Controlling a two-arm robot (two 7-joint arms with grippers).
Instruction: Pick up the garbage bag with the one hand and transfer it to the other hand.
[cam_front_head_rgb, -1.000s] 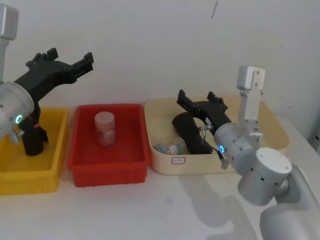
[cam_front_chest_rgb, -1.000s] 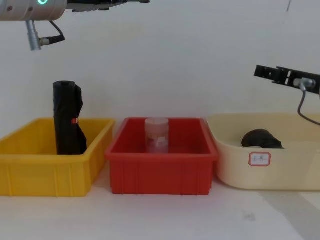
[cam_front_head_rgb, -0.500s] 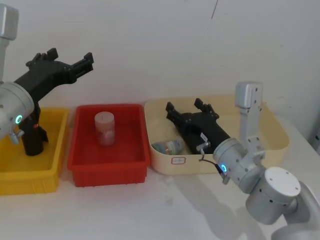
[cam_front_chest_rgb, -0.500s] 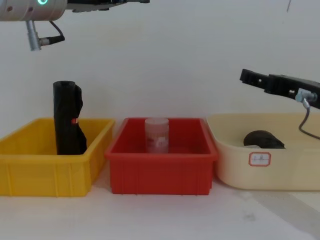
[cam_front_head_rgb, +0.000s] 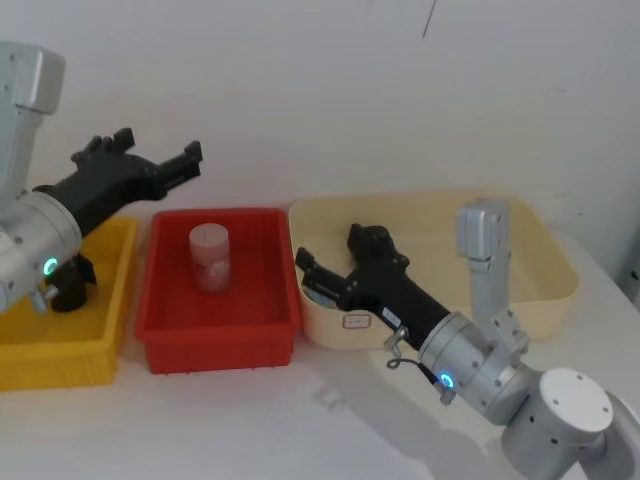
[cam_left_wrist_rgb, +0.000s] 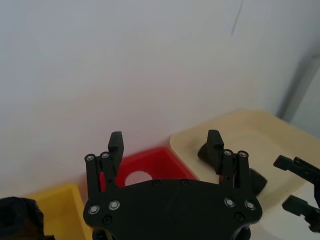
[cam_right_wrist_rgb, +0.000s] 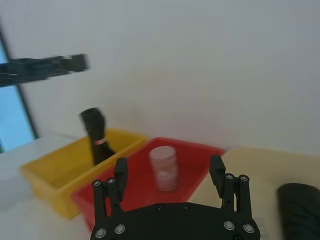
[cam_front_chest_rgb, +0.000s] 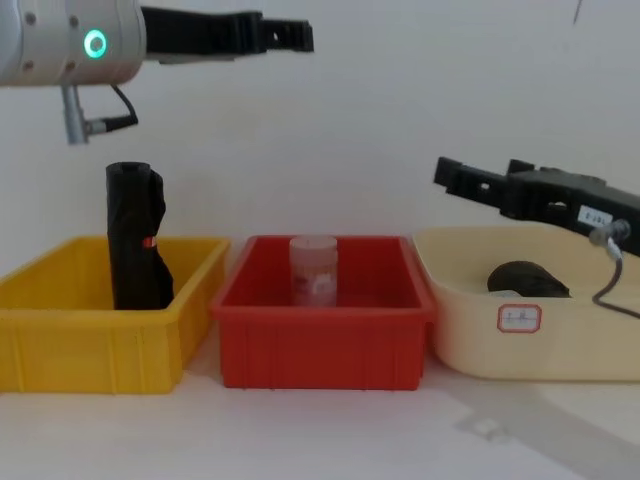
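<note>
The bag (cam_front_chest_rgb: 525, 278) lies in the cream bin (cam_front_chest_rgb: 470, 345) toward the tabletop's (cam_front_chest_rgb: 320, 440) right rear. The right hand (cam_front_head_rgb: 328, 250), fingers apart, has swung off it to that bin's left rim, beside the red bin (cam_front_head_rgb: 215, 335). The left hand (cam_front_head_rgb: 160, 147), also apart and empty, has edged rightward, high over the left side. That likely clears the bag for the left hand. Open air lies above the bins, with the wall close behind.

I count three bins on my worktop (cam_front_chest_rgb: 330, 430): one yellow bin (cam_front_chest_rgb: 95, 340), one red bin (cam_front_chest_rgb: 320, 345), one cream bin (cam_front_chest_rgb: 560, 340). Two black rolls: one with a red mark (cam_front_chest_rgb: 135, 240), one plain (cam_front_chest_rgb: 525, 279). One clear jar (cam_front_chest_rgb: 314, 270). Two grippers, my left gripper (cam_front_chest_rgb: 285, 35) and right gripper (cam_front_chest_rgb: 455, 180).
</note>
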